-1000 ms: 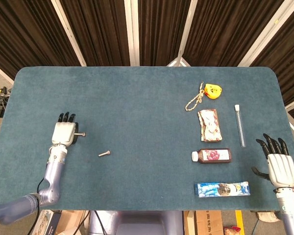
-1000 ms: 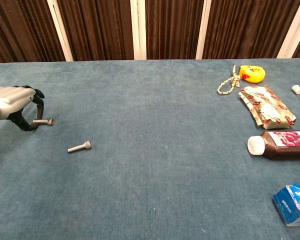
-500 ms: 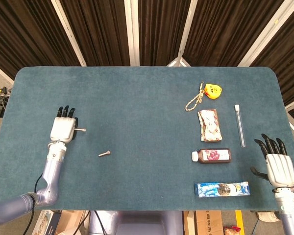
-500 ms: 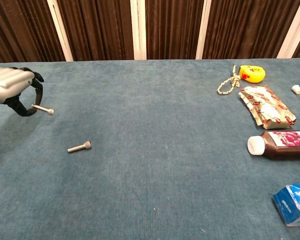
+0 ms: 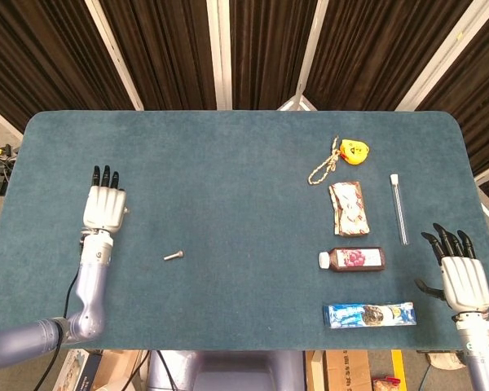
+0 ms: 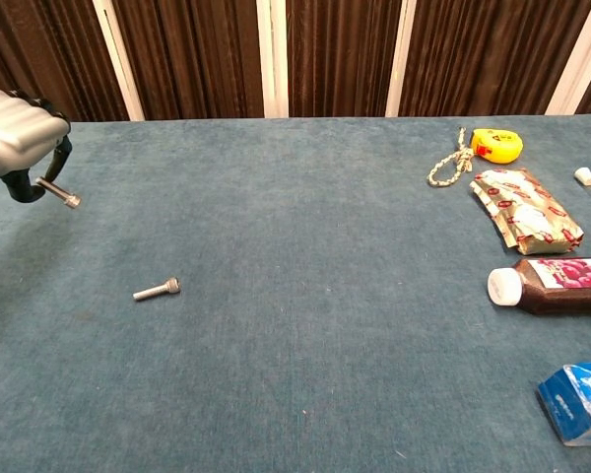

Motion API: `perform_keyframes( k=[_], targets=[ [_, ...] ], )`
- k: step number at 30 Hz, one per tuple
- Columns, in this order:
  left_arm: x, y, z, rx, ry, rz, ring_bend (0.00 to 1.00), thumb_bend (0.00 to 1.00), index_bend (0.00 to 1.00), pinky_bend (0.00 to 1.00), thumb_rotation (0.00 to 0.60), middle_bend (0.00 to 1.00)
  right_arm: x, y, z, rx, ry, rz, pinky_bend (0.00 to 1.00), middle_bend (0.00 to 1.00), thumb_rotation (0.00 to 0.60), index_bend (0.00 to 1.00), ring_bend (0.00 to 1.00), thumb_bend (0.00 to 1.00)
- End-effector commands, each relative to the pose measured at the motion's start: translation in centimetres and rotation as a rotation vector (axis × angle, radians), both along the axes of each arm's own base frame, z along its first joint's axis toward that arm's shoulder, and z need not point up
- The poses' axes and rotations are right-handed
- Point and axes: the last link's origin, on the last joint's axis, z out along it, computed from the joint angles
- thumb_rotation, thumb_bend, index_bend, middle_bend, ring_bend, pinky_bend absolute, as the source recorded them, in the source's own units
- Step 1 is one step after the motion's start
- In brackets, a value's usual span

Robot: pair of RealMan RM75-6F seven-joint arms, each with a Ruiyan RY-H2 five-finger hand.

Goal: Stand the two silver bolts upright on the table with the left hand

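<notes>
Currently: left hand [image 6: 18,138] pinches one bolt [image 6: 57,192] in its fingers, raised, tilted head-down.
Advise rotating shank vertical, lowering squarely onto bench [image 6: 305,296], then releasing gently.

I'm in a lab-type recording setup: teal felt-covered surface [image 5: 228,163], dark curtains [image 5: 163,49] behind, cardboard boxes [image 5: 342,379] on floor underneath.

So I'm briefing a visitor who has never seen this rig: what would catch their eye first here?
Probably the left hand, raised at the table's left edge and pinching a silver bolt that tilts head-down. Next, the second bolt lying flat and alone on the blue cloth, then the colourful clutter at the right, led by the yellow tape measure.
</notes>
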Motion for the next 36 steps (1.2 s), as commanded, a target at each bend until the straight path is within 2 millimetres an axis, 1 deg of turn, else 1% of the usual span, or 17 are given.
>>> perform_keyframes(
  k=[1,6,14,25,31,36],
  targets=[
    [0.7,0.2,0.0,0.001,0.028,0.052,0.0,0.53,0.57,0.0,0.6,0.12,0.0,0.0,0.0,-0.001,0.0,-0.001,0.0,0.09,0.6,0.18,0.12,0.17],
    [0.0,0.4,-0.7,-0.021,0.085,0.131,0.0,0.53,0.57,0.0,0.6,0.12,0.0,0.0,0.1,-0.005,-0.002,-0.002,0.0,0.09,0.6,0.18,0.12,0.17],
    [-0.7,0.8,-1.8,-0.047,0.149,0.188,0.0,0.53,0.57,0.0,0.6,0.12,-0.1,0.0,0.0,-0.006,0.007,-0.003,0.0,0.09,0.6,0.18,0.12,0.17],
    [0.1,1.3,-3.2,-0.059,0.174,0.194,0.0,0.53,0.54,0.0,0.6,0.12,-0.1,-0.1,-0.1,-0.003,0.014,-0.003,0.0,0.09,0.6,0.18,0.12,0.17],
    [0.5,1.1,-3.7,-0.068,0.187,0.196,0.0,0.52,0.5,0.0,0.6,0.12,-0.1,-0.1,-0.2,-0.001,0.012,-0.003,0.0,0.09,0.6,0.18,0.12,0.17],
    [0.9,1.1,-4.1,-0.074,0.188,0.191,0.0,0.49,0.43,0.0,0.6,0.1,-0.2,-0.1,-0.1,-0.006,0.01,-0.003,0.0,0.09,0.6,0.18,0.12,0.17]
  ],
)
